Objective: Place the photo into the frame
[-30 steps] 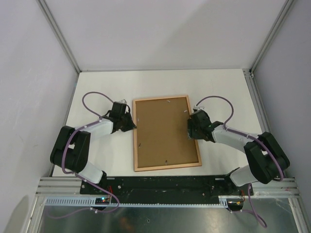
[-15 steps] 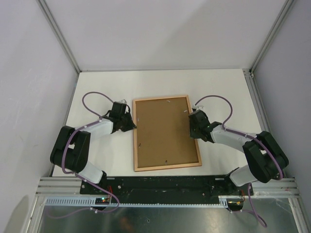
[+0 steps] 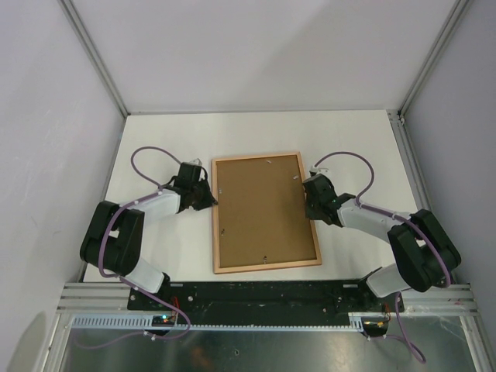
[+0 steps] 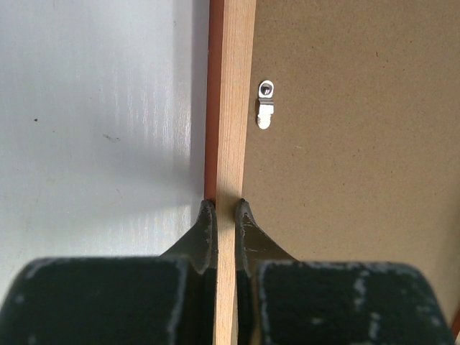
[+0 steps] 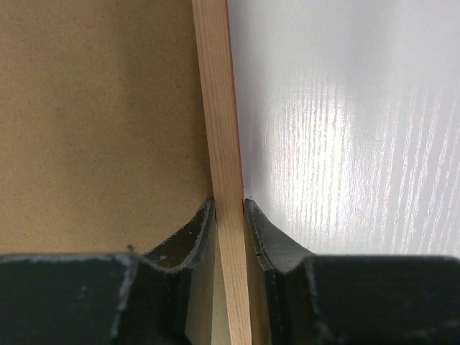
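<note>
- Pale wood rails of the frame [image 4: 233, 108] are pinched on both sides: my left fingers [image 4: 205, 233] and right fingers [image 5: 257, 233] each grip one.
- Frame lies face down on the bench [image 3: 170, 139], brown backing board [image 3: 260, 209] uppermost; I cannot see the photo.
- Next, I judge: let go with my left fingers and move them to a metal clip by the left rail, while my right fingers hold the frame.
</note>
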Controlling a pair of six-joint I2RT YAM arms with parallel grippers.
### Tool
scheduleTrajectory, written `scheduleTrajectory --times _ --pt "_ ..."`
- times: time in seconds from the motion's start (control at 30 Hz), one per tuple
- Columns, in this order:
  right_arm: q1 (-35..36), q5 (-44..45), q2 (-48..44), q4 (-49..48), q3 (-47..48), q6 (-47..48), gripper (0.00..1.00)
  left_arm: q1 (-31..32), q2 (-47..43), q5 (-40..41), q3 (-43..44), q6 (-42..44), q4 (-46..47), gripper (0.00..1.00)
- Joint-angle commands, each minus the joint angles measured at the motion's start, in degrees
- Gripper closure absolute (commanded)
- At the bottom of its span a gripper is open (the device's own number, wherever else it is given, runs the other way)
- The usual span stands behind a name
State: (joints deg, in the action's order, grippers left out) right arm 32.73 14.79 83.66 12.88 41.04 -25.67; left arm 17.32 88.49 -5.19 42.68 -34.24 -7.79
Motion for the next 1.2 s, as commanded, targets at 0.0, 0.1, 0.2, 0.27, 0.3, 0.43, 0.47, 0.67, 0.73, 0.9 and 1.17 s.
scheduleTrajectory --times 0.0,0.1,0.2,0.27,0.3,0.43,0.47,0.67,0.73,0.9,1.17 --pt "-1.2 -1.0 0.1 2.2 0.1 -0.9 1.00 -0.6 0.1 0.1 0.5 1.1 -3.6 1.00" --pt "-1.9 -1.5 -0.1 2.1 0.1 -1.1 1.00 -0.6 -0.2 -1.3 1.1 1.3 -3.6 0.96" --pt "-2.2 -1.6 -0.1 2.3 0.6 -1.2 1.00 -0.2 -1.9 -2.4 1.2 1.3 -3.6 0.80" --pt "-2.3 -1.6 0.2 2.4 1.0 -1.3 1.00 0.5 -4.1 -2.5 0.8 1.5 -3.6 0.69" --pt "-2.3 -1.7 0.4 2.4 1.2 -1.2 1.00 0.8 -5.3 -2.4 0.3 1.6 -3.8 0.65" --pt "-2.3 -1.7 1.1 2.3 1.6 -1.4 1.00 3.2 -10.1 0.1 -2.5 1.6 -5.8 0.52" --pt "-2.4 -1.8 1.3 2.1 1.7 -1.3 1.00 4.4 -11.2 1.2 -3.1 1.6 -6.3 0.49" --pt "-2.5 -2.4 2.6 1.7 2.6 -1.1 1.00 10.8 -14.7 7.0 -6.9 0.1 -9.1 0.42" --pt "-2.5 -2.5 2.8 1.7 2.8 -0.9 1.00 12.5 -14.5 8.3 -7.7 -0.2 -9.5 0.42" --pt "-2.5 -2.6 2.9 1.8 2.9 -0.8 1.00 15.0 -13.5 10.8 -7.9 -0.7 -10.2 0.42" --pt "-2.5 -3.1 3.4 1.4 2.9 -0.9 1.00 17.5 -13.9 11.8 -8.8 -1.6 -11.1 0.45"
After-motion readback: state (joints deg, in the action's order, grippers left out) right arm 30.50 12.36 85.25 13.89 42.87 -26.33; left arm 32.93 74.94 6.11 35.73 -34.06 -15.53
